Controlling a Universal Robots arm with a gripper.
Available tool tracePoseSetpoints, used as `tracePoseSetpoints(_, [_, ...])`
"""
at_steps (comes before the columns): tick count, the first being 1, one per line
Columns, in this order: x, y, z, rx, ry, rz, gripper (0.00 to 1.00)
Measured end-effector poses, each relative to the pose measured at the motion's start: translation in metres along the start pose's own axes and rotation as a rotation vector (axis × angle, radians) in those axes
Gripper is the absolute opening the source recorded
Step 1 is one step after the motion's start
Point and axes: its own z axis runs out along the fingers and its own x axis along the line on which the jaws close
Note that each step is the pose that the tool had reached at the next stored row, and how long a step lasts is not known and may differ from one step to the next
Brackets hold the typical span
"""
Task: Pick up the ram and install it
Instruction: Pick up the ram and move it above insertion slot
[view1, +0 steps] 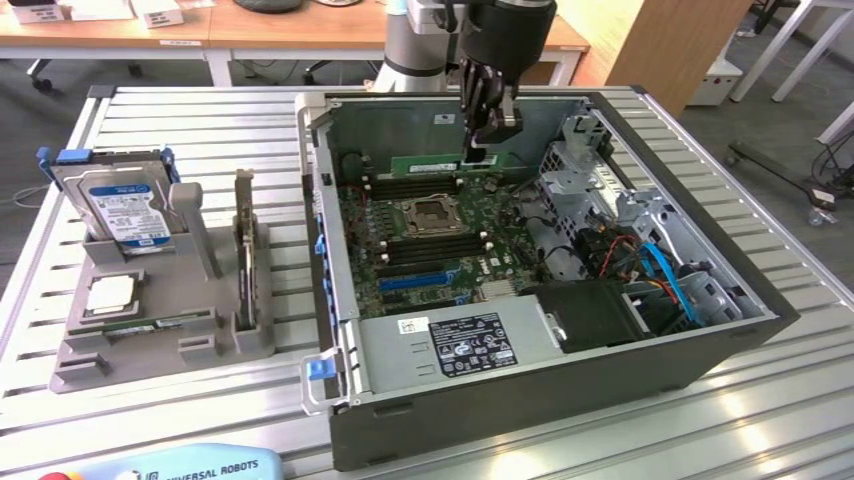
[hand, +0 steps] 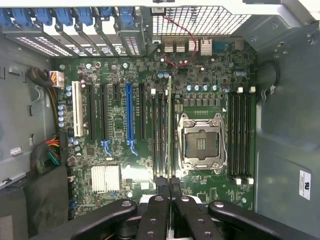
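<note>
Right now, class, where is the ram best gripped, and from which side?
Probably its upper long edge, pinching the two flat faces from above: the ram stands on edge, thin and long, over the motherboard. The gripper holds it this way.

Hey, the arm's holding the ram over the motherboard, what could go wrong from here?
1. The tool seems to grip the ram near one end, so pressing down could tilt it and seat just that end.
2. The ram hangs edge-on over the slots; slightly off line, it may land on a slot wall instead of inside.
3. The open socket sits right beside; a slip might hit it.
</note>
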Motion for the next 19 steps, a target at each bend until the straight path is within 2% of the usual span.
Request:
tracePoseSetpoints(4, [-0.0002, -0.0039, 0.0001, -0.0037, 0.0001, 0.0, 0.12])
tracePoseSetpoints(7, [-0.0003, -0.0077, 0.0001, -0.0123, 0.0005, 0.0, 0.12])
tracePoseSetpoints(8, [-0.0003, -0.0081, 0.0002, -0.0136, 0.0006, 0.0, 0.12])
tracePoseSetpoints(15, [-0.0003, -0.009, 0.0072, -0.014, 0.0005, 0.0, 0.12])
tracePoseSetpoints(19, [-0.0002, -0.009, 0.0076, -0.0141, 0.0007, 0.0, 0.12])
